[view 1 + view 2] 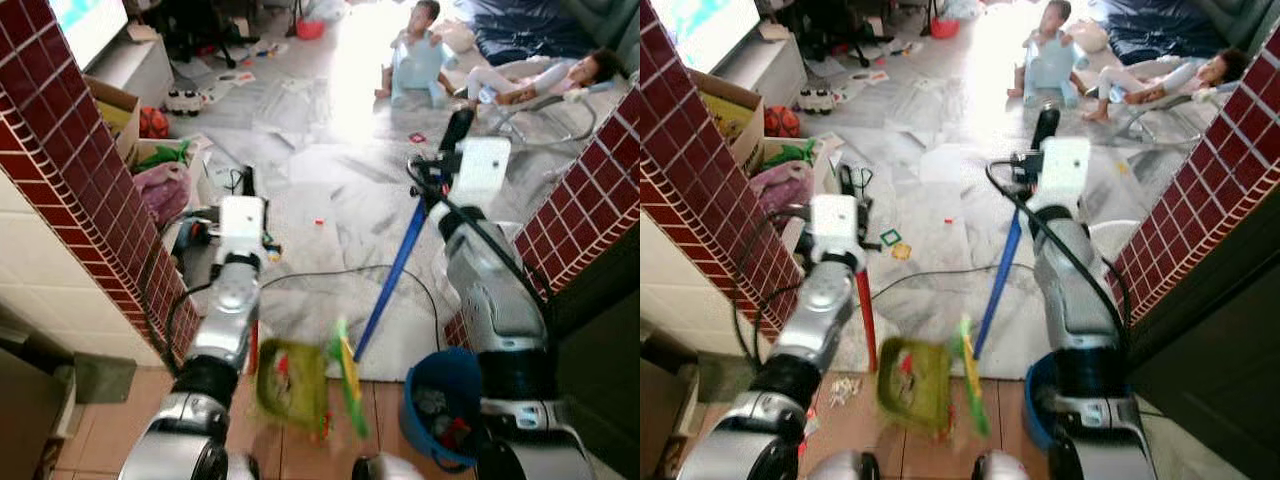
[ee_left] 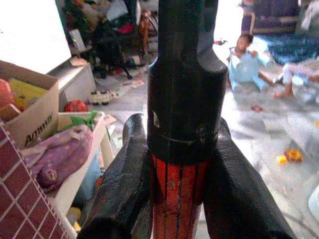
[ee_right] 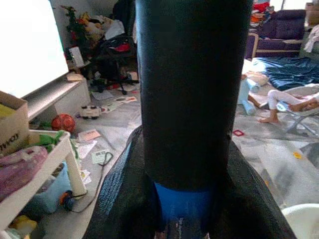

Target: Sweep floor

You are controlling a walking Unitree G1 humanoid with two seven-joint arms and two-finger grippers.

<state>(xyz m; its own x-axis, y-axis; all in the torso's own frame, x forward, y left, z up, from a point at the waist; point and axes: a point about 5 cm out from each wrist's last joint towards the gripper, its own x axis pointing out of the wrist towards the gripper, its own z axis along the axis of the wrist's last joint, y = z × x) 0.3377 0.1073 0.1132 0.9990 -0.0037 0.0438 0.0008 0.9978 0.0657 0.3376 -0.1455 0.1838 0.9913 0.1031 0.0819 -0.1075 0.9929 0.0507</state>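
- The broom [image 1: 992, 285], blue-shafted, ran from the right gripper [image 3: 187, 199] at about 1 o'clock down toward 6 o'clock, its green head blurred just above the tile edge.
- That right gripper was clamped on the shaft, fingers [image 3: 124, 199] either side of the blue tube just below its black grip.
- The dustpan [image 1: 912, 385], green, hung at 6 o'clock on a red handle [image 1: 867, 320], touching the broom head or just beside it; blur hid which.
- The left gripper [image 2: 179, 199] was closed round that red handle, right under its black cap.
- Scraps [image 1: 845, 390] lay on the brown tile at 7 o'clock, just beside the pan, and small bits dotted the marble floor [image 1: 940, 190] toward 12.
- My read: the step was drawing litter into the pan. Doing it well meant setting the pan lip flat on the tile, then using short strokes of the broom toward it.
- A black cable [image 1: 940, 272] crossed the floor between the arms, and a blue bucket [image 1: 440, 400] sat at 5 o'clock; the head had to stay off both.
- Two people [image 1: 420, 60] sat far off at 1 o'clock, well apart from the work.
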